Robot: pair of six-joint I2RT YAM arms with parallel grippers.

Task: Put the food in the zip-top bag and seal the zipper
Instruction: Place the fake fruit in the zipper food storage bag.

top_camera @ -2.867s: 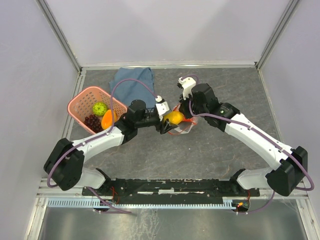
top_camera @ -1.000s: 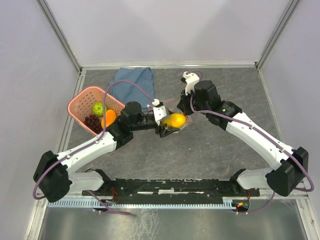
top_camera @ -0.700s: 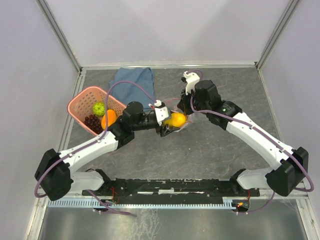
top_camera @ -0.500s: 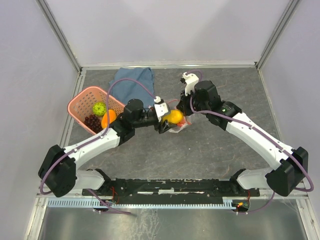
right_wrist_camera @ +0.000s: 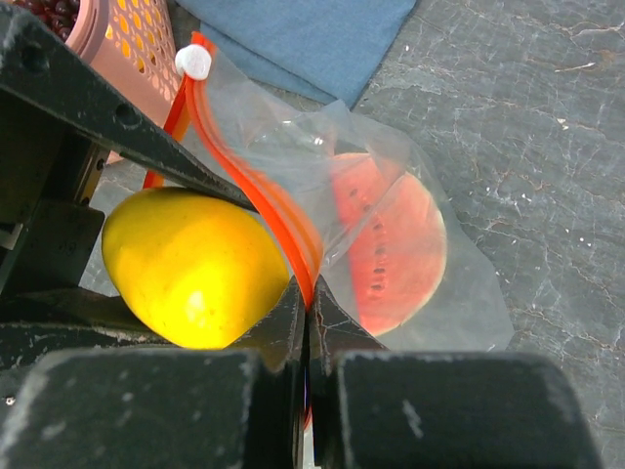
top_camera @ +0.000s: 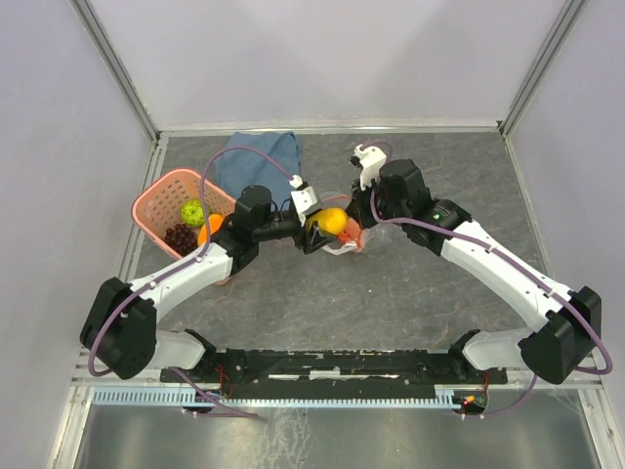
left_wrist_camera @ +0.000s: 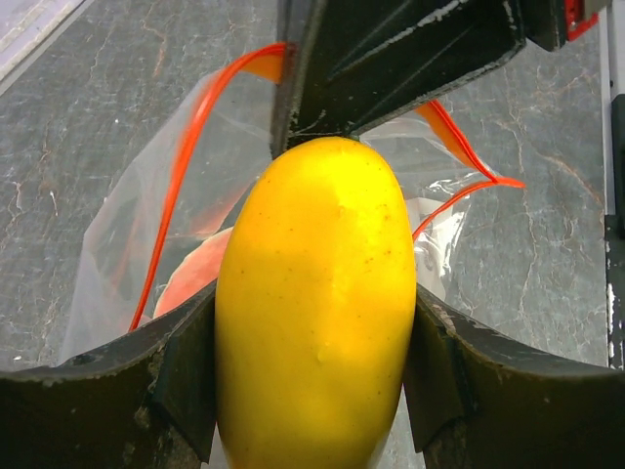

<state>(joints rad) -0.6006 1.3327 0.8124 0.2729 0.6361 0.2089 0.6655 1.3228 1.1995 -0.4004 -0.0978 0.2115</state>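
Currently my left end effector (left_wrist_camera: pixel 314 391) clamps the yellow-orange fruit (left_wrist_camera: pixel 317 274), long axis into the zip-top bag (left_wrist_camera: pixel 146 195) mouth just right, top view; right end effector (right_wrist_camera: pixel 307 318) pinches the zipper (right_wrist_camera: pixel 264 200)

Crinkly clear plastic bag (right_wrist_camera: pixel 332 156), glossy smooth fruit (left_wrist_camera: pixel 317 313), matt cloth (right_wrist_camera: pixel 303 29)

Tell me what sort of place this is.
Most likely a robotics lab test cell: plain panel walls on aluminium framing enclose a table, the left arm and right arm are bolted to a rail, and the props are toy food in a pink basket and a zip-top bag.
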